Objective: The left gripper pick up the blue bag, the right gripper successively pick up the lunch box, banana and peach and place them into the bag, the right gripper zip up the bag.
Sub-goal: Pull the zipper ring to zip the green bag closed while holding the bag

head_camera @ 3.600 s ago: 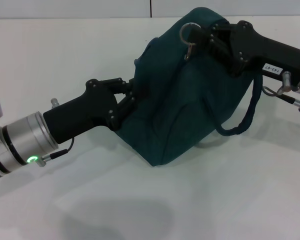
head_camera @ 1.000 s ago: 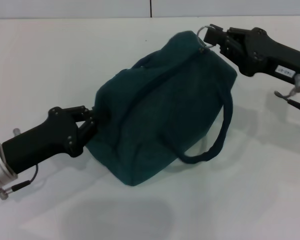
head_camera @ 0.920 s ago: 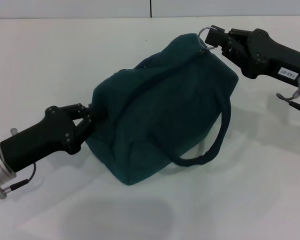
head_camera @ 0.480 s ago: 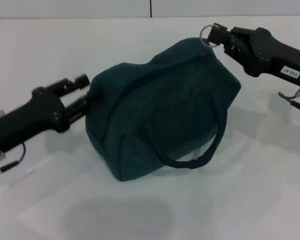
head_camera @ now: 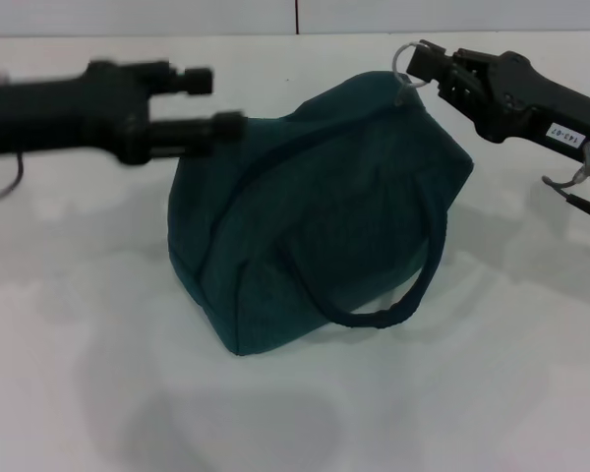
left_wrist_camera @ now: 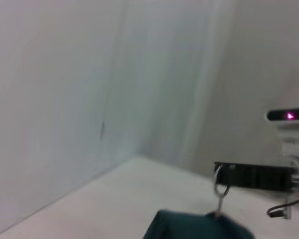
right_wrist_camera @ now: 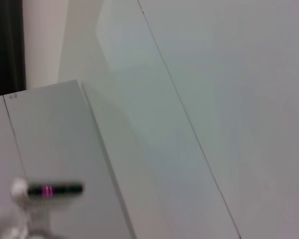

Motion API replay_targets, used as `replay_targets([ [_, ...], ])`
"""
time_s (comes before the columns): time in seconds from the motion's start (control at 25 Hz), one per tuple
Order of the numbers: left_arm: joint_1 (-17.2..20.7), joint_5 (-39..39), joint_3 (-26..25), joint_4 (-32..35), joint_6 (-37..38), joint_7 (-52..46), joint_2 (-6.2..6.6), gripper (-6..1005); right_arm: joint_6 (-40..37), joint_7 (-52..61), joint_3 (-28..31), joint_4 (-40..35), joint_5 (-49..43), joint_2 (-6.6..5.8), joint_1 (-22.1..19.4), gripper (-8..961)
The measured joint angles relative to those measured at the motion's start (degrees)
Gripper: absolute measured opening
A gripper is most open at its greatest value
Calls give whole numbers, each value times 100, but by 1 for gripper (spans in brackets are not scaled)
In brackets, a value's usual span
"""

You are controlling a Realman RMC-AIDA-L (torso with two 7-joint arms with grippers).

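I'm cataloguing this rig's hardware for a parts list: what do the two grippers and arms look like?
Both are matte black. The left gripper has two straight, rod-like fingers on a blocky body, with a thin dark cable looping beneath. The right gripper has a linkage-style body studded with screws, a small white label printed with numbers, and silver metal fittings with a thin cable at the wrist end.

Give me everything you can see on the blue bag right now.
The blue bag is dark teal soft fabric, bulging, resting upright on the white table. A seam runs along its top; one rope-like handle loops down its near side. The right tool holds the metal ring at its far top corner. The left tool is open beside its upper left.
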Motion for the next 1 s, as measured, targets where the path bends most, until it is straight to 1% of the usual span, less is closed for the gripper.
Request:
replay_targets([
  [0.04, -97, 199, 162, 640, 6, -552, -26, 723, 6, 2, -10, 3, 1, 3, 0, 20],
  [0.12, -235, 496, 563, 1520, 11, -1342, -43, 719, 6, 7, -28, 6, 2, 13, 2, 20],
  [0.24, -468, 1070, 1263, 2258, 9, -2121, -83, 713, 3, 8, -34, 12, 4, 24, -7, 20],
  [0.32, -648, 1527, 1638, 2427, -17, -2469, -130, 709, -8, 9, -35, 16, 5, 27, -19, 20],
  [0.4, -751, 1830, 1940, 2467, -47, -2626, -147, 704, -51, 13, -34, 18, 5, 26, -27, 20],
  [0.48, -746, 1944, 2113, 2457, -123, -2621, -150, 700, -71, 18, -35, 20, 4, 27, -38, 20],
  [0.52, -671, 1998, 2271, 2467, -285, -2593, -154, 698, -78, 24, -35, 22, 3, 26, -46, 20],
  [0.68, -595, 2060, 2364, 2521, -459, -2590, -155, 689, -117, 53, -42, 28, -7, 26, -93, 21],
  [1.0, -542, 2039, 2343, 2655, -504, -2582, -155, 643, -135, 63, -43, 28, -33, 26, -106, 21],
])
